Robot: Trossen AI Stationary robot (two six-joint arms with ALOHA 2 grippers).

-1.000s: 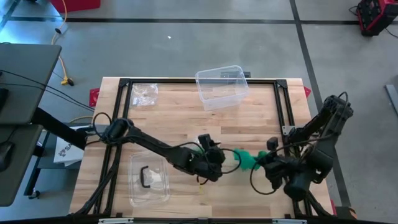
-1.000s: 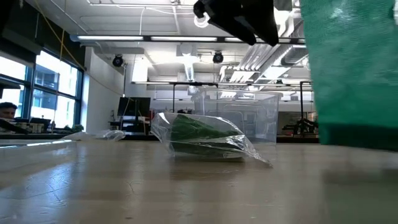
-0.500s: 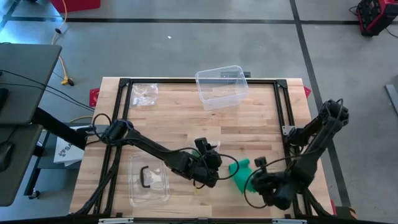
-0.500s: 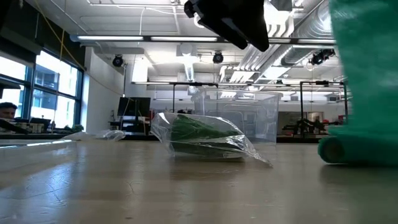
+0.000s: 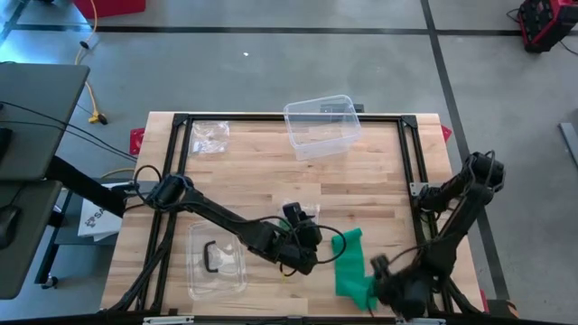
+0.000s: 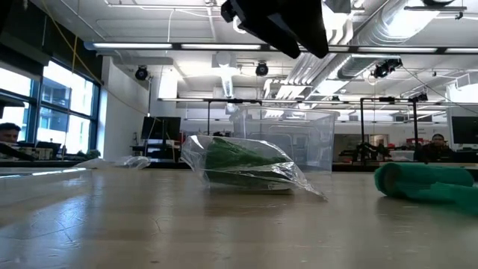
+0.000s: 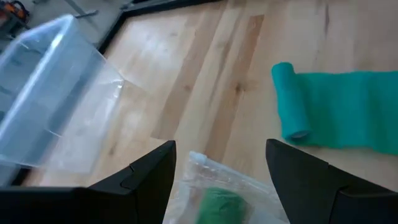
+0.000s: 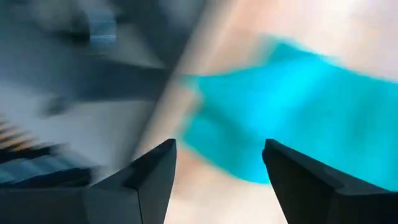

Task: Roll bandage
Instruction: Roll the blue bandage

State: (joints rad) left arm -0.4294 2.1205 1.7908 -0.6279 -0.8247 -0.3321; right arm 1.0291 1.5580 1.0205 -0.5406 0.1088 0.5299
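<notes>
Green bandage (image 5: pixel 352 264) lies flat on the wooden table (image 5: pixel 379 171), lower right of center in the high view, a strip running from near the left gripper down toward the near table edge. In the left wrist view the bandage (image 7: pixel 336 111) shows a rolled end on its left and flat fabric trailing to the right frame edge. In the low view it sits at the right edge, roll end toward center (image 6: pixel 426 181), resting on the tabletop.

Right gripper (image 5: pixel 384 287) at the bottom right of the high view, at the lower end of the bandage near the table's front edge. Its 2 fingers (image 8: pixel 149 180) are spread apart in the right wrist view, blurred green fabric (image 8: pixel 292 124) beyond them, nothing clamped between; bandage looks let go.

Left gripper (image 5: pixel 305 242) lower center of the high view, just left of the bandage's upper end. Its fingers (image 7: pixel 146 177) stand wide apart and empty, hovering above a small plastic bag (image 7: pixel 227 196) with green contents. Same bag is center in the low view (image 6: pixel 243 166).

Clear plastic bin (image 5: pixel 321 125) at upper center of the table. Crumpled clear wrapper (image 5: pixel 209 135) upper left. Clear tray (image 5: pixel 217 260) with a dark item inside at lower left.
</notes>
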